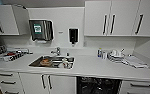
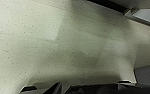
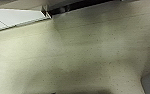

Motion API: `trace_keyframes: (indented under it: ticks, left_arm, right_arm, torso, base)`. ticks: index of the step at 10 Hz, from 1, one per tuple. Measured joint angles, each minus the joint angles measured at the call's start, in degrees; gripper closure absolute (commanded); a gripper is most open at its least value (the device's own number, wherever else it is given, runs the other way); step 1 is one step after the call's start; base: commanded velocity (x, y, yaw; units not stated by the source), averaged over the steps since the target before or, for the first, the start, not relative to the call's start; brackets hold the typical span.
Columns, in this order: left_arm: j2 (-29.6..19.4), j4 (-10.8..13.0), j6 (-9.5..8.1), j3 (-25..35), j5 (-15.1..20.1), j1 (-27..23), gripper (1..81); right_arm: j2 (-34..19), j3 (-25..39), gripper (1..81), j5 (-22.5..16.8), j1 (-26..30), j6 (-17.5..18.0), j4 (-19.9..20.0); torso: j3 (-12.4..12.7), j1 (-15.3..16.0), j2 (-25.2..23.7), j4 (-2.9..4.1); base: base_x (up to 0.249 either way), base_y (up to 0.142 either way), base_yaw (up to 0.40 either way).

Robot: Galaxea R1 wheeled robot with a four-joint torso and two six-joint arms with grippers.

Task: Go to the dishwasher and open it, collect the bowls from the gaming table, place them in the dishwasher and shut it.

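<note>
In the head view a kitchen wall is faced: a pale desk (image 1: 96, 67) runs across the middle, with a steel sink (image 1: 52, 62) set into it at about eight o'clock from the picture's centre and a tap (image 1: 57, 51) just behind it. Some dishes appear to lie in the sink, one brownish and round, but they cannot be identified as bowls. White upper cabinets (image 1: 116, 17) are seen at one o'clock, a paper-towel dispenser (image 1: 41, 30) at eleven o'clock, and a small dark dispenser (image 1: 73, 35) at twelve. A stack of white crockery (image 1: 115, 55) stands on the desk at three o'clock. The dishwasher (image 1: 98, 85) is found at five o'clock, under the desk: a dark opening with glints of rack inside is shown where a steel front would be, so the opening step is judged done. The bowls are not identified with certainty anywhere here, so collecting them, loading them and closing the dishwasher are judged to be left. In the left wrist view a speckled pale floor (image 2: 53, 45) is seen, with a dark strip and a grey panel toward one corner; dark parts of the robot are visible along one edge, yet whether the left gripper is wide or narrow cannot be told. In the right wrist view the same speckled floor (image 3: 91, 55) is shown, plus a white cabinet base (image 3: 13, 17) and a dark gap beside it, which the head view does not give; the right gripper's state cannot be told either.
</note>
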Motion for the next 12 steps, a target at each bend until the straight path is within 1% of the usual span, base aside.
trace_keyframes:
  ticks: [1, 2, 3, 4, 7, 12]
  left_arm:
    - [0.0, 0.0, -0.02, 0.0, 0.0, 0.0, 1.0]
    - [0.0, 0.0, 0.0, 0.0, 0.0, 0.0, 1.0]
    - [0.0, 0.0, 0.0, -0.1, 0.0, 0.0, 1.0]
    - [0.0, 0.0, 0.0, -0.1, 0.0, -0.1, 1.0]
    - [0.0, 0.0, 0.0, -0.1, 0.0, -0.4, 1.0]
    - [0.0, 0.0, 0.0, -0.1, -0.1, -0.8, 1.0]
  right_arm:
    - [0.1, -0.1, 1.0, -1.8, -0.1, 0.6, 0.0]
    - [0.5, -0.1, 1.0, -4.7, -0.6, 1.4, 0.1]
    - [1.4, 0.0, 1.0, -6.2, -2.0, 1.5, 0.1]
    - [1.8, 0.2, 1.0, -6.7, -2.6, 1.6, 0.1]
    - [1.2, 0.1, 1.0, -6.1, -0.7, 1.6, 0.2]
    - [1.8, -1.4, 1.0, -6.1, -0.9, 1.6, 0.5]
  torso:
    - [0.0, -0.8, 1.2, 0.0]
    - [0.0, -1.9, 3.0, 0.0]
    - [0.0, -3.2, 5.1, 0.0]
    - [0.0, -4.5, 7.2, 0.0]
    - [0.0, -8.5, 13.5, 0.0]
    - [-0.1, -15.3, 24.0, 0.0]
  base:
    - [0.0, 0.0, 0.0]
    - [0.0, 0.0, 0.0]
    - [0.0, 0.0, 0.0]
    - [0.0, 0.0, 0.0]
    - [0.0, 0.0, 0.0]
    - [0.0, 0.0, 0.0]
